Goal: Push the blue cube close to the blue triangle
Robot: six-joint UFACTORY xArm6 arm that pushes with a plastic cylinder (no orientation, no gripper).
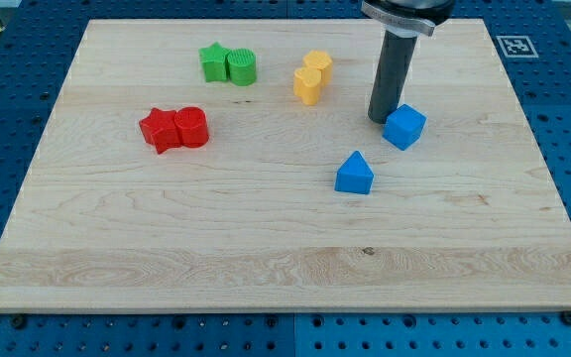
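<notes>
Eight blocks: sitting on a wooden board [266,248], none in any container.
Writing: no readable text; square black-and-white marker [513,45] sticking at the board's top-right corner.
My tip [379,119]: touching the board, pressing against the blue cube's left side; bare rod, holding nothing.
Blue cube [404,126]: lying right of centre, well inside the edges.
Blue triangle [354,174]: sitting near, below-left of the cube, apart.
Open room: stretching across the board's lower half.
Others: red pair [174,129], green pair [228,64], yellow pair [311,77], each touching.
</notes>
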